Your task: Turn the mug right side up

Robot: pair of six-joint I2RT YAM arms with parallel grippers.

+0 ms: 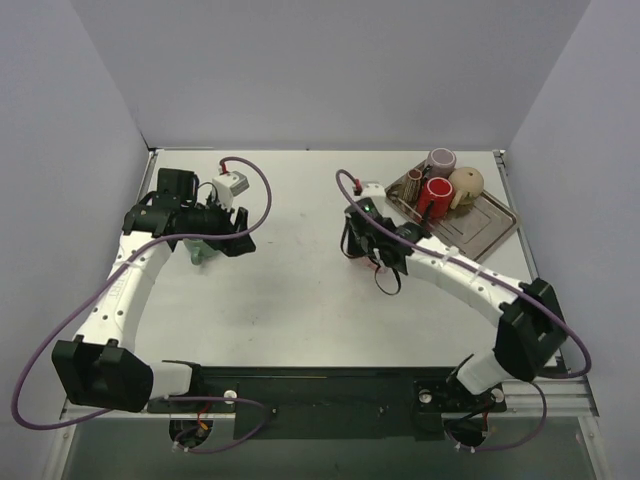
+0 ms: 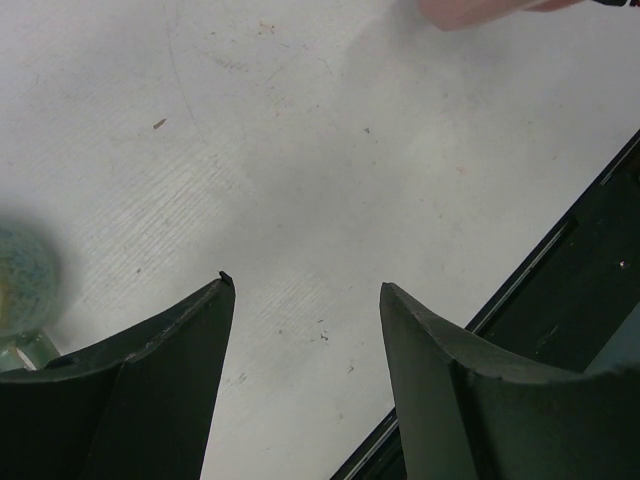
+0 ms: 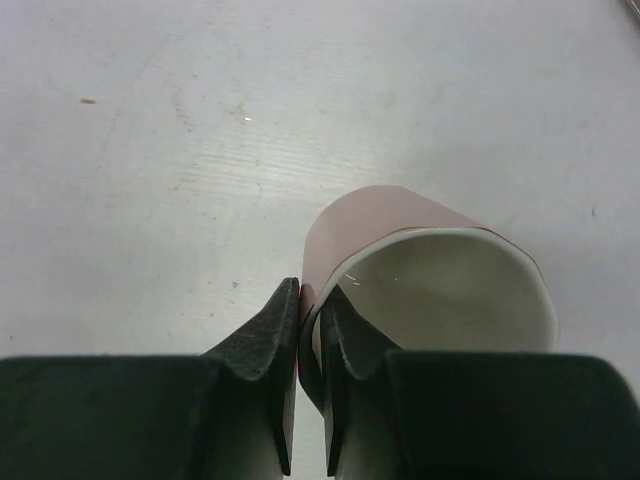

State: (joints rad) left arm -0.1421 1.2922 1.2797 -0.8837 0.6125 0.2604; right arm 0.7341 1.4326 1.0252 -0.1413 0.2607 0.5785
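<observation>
The mug is pink outside and white inside, and in the right wrist view its mouth faces the camera. My right gripper is shut on its wall at the rim, with one finger inside the mug and one outside. In the top view the right gripper is near the table's middle and covers the mug. My left gripper hangs open over bare table with nothing between its fingers. It is at the left, well apart from the mug.
A green glass object sits just under the left arm, and shows blurred at the left edge of the left wrist view. A metal tray at the back right holds a red cup, a maroon cup and a beige round mug.
</observation>
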